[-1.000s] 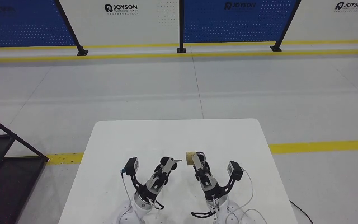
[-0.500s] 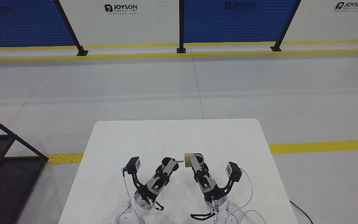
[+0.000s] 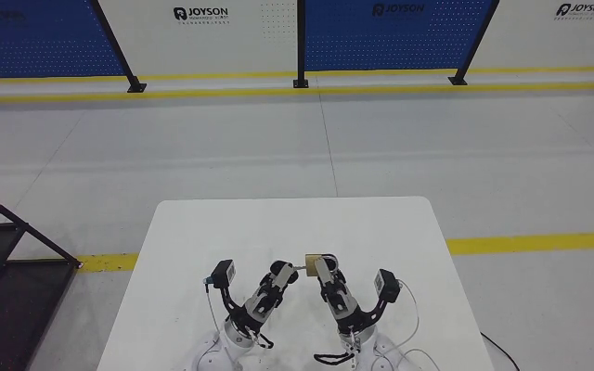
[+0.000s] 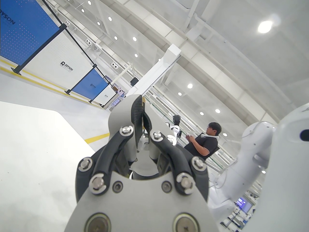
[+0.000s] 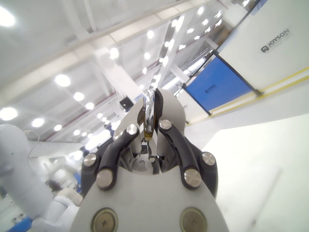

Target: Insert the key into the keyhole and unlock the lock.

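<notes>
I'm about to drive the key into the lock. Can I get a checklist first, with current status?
1. Right end effector grips lock: ok, its fingers clamp the shackle.
2. Left end effector shut on key: ok, fingers closed; in the top view the key tip pokes toward the lock.
3. Key tip near lock: ok, they nearly meet in the top view.
4. Tip lined up with keyhole: cannot tell, the keyhole is hidden.
5. Key already partly inserted: cannot tell.
</notes>
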